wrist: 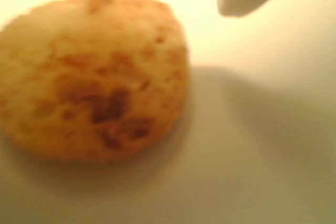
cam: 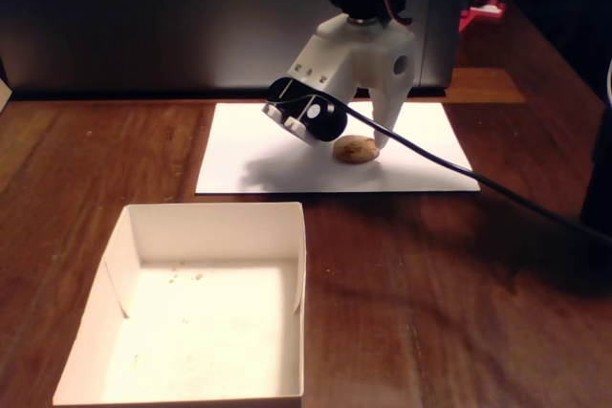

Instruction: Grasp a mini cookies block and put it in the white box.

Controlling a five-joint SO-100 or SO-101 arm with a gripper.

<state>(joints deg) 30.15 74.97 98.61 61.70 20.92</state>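
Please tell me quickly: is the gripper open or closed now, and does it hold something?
Gripper: low beside the cookie on the paper sheet; holding nothing visibly; open or closed cannot be told.

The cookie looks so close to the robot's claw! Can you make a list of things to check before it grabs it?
1. Cookie lies flat on the white paper sheet: ok.
2. Gripper is down at the cookie: ok, one fingertip stands right beside it in the fixed view.
3. Fingers on both sides of the cookie: cannot tell, only one fingertip shows.
4. Cookie already squeezed: not ok, a gap shows between fingertip and cookie in the wrist view.
5. White box is ready: ok, it sits open with only crumbs inside.
6. Black cable trails off to the right across the paper, not toward the box: ok.
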